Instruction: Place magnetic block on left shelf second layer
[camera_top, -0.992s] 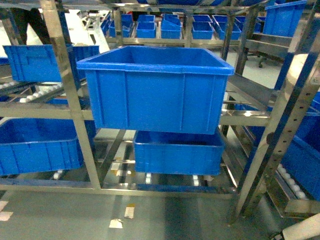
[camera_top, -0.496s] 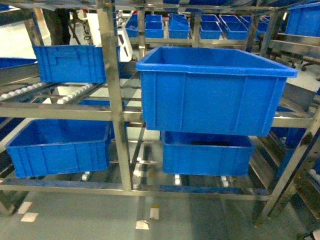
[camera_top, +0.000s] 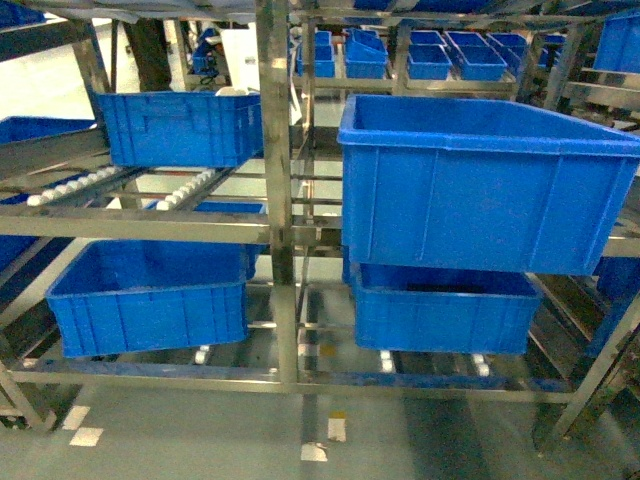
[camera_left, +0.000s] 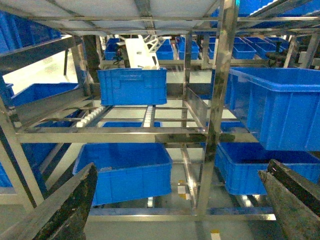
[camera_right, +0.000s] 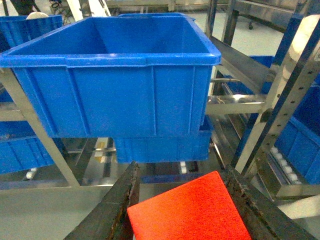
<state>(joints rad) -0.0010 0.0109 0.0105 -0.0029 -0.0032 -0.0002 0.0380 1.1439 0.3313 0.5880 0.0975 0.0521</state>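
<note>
A: Where is the magnetic block (camera_right: 192, 212) right now?

B: Clamped between the two dark fingers of the right gripper (camera_right: 185, 210), one finger against each side face, its red top filling the gap. The left gripper (camera_left: 175, 205) carries nothing; its jaws are spread wide with only the racking showing between them.

A: How do you expect the block to handle?

B: My guess is rigid and light: a plain matte cube with flat, parallel faces, so a squeeze across two opposite sides should sit square without slipping. Nothing about it looks fragile. Being magnetic, it could tug toward the steel uprights (camera_top: 277, 190) if it passes close, so I'd give them room.

A: And the place it goes?

B: Ahead of the left jaws and above them, a blue crate (camera_left: 132, 86) sits on the white-roller rails (camera_left: 92, 116) of the left bay's upper visible tier. I take that as the target tier, though I can't be sure. Directly ahead of the right jaws stands a larger deep blue crate (camera_right: 112, 80), open-topped, apparently empty.

A: And the room around?

B: Polished steel racking, more blue bins stacked behind, a glossy grey floor (camera_top: 200, 430) with scraps of tape.
</note>
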